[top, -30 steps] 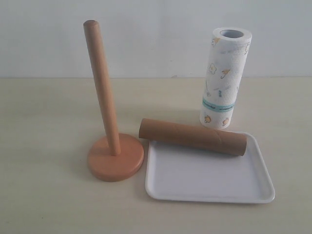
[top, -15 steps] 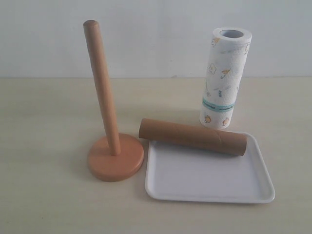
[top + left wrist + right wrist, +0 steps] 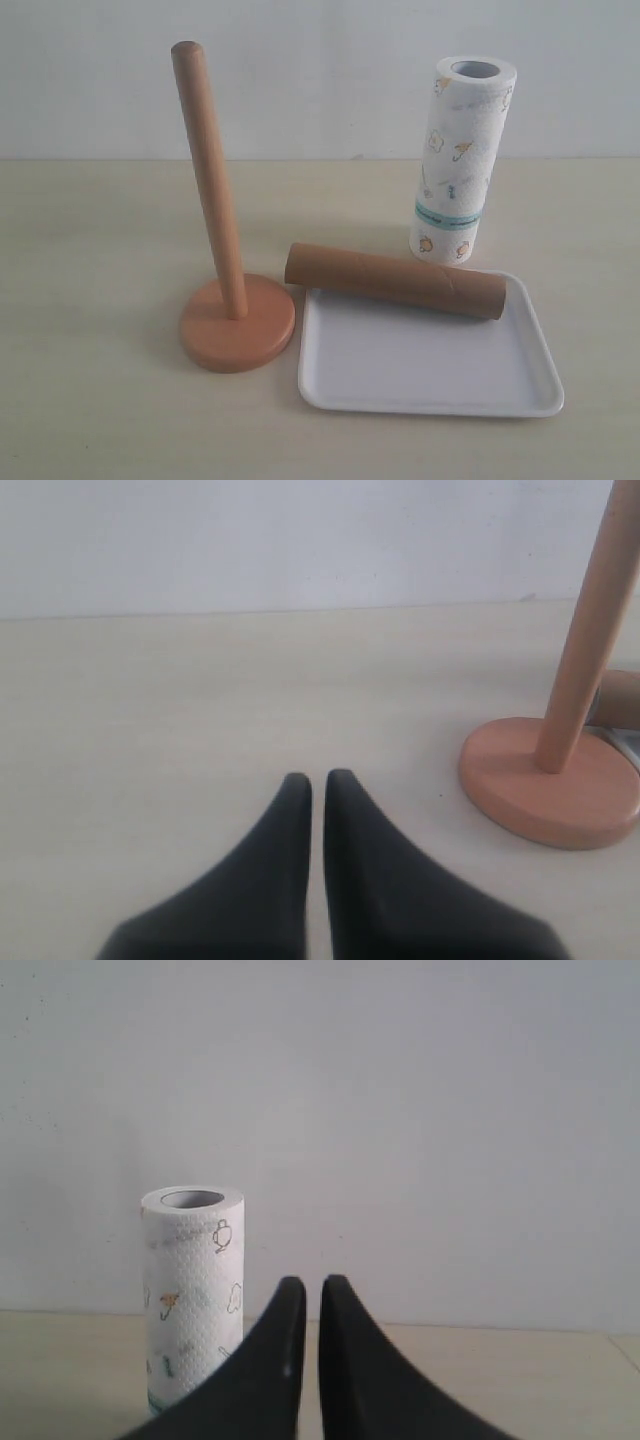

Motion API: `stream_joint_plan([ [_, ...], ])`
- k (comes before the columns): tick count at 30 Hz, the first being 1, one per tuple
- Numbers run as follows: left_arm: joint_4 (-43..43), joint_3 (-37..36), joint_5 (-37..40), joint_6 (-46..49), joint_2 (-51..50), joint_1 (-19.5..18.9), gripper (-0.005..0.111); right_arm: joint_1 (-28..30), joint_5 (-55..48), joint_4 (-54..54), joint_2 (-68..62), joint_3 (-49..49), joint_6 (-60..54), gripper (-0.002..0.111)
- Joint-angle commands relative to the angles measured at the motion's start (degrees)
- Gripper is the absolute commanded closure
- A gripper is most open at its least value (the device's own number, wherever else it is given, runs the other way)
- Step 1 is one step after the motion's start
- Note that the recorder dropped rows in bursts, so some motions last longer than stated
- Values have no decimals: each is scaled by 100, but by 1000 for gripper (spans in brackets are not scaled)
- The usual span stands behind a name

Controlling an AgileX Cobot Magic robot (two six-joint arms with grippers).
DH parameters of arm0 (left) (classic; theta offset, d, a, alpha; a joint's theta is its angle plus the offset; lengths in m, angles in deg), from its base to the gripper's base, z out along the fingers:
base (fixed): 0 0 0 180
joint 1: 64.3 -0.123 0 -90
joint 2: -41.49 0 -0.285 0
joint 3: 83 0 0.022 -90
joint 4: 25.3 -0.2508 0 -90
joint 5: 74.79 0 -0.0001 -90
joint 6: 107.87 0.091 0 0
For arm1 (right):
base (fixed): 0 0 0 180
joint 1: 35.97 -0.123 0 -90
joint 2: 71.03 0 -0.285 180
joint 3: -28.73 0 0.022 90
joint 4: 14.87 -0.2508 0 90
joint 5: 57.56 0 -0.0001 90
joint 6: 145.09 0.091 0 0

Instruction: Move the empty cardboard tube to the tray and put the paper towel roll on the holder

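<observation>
Well, the empty cardboard tube (image 3: 395, 281) lies across the far side of the tray (image 3: 430, 375), one end poking past the rim toward the holder (image 3: 240, 338), so I'd judge that step as good as done. The paper towel roll (image 3: 460, 160) stands upright on the surface (image 3: 90, 250) just behind the tray, and the holder's post is bare. Left jaws and right jaws are both pinched together on nothing. Next, I'd guess, the right jaws must spread, grip the roll, and thread its core over the post.

Tabletop (image 3: 90, 260): pale cream with faint grain, matte, spanning the whole foreground. Wall (image 3: 320, 80): plain off-white, rising straight from the tabletop's far edge.
</observation>
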Motion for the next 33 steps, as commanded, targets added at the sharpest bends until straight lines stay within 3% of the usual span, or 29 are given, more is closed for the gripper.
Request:
stream_joint_plan([
  [1,8,-29,-38,24,10,-10,103,11,131,-26,-5,-47,423,103],
  [3,8,-29,-38,24,10,-10,103,11,639,340,-28,-47,812,103],
  [7,8,-29,-38,24,10,-10,103,11,1830,2400,-922,-47,1452,103],
  [12,8,-29,-28,24,10,-10,103,11,3142,2226,-3162,-47,1453,103],
  [18,8,-29,-28,24,10,-10,103,11,4440,2226,-4740,-111,1456,101],
  [20,8,-29,-28,24,10,-10,103,11,4409,2236,-5134,-265,1444,91],
  [22,8,-29,-28,24,10,-10,103,11,4366,2236,-5500,-487,1444,72],
  [25,8,-29,-28,24,10,-10,103,11,4421,2247,-6023,-892,1444,27],
  [27,8,-29,-40,24,10,-10,103,11,4399,2247,-6264,-1145,1485,4],
  [33,8,-29,-40,24,10,-10,103,11,4358,2269,-6681,-1674,1354,3],
])
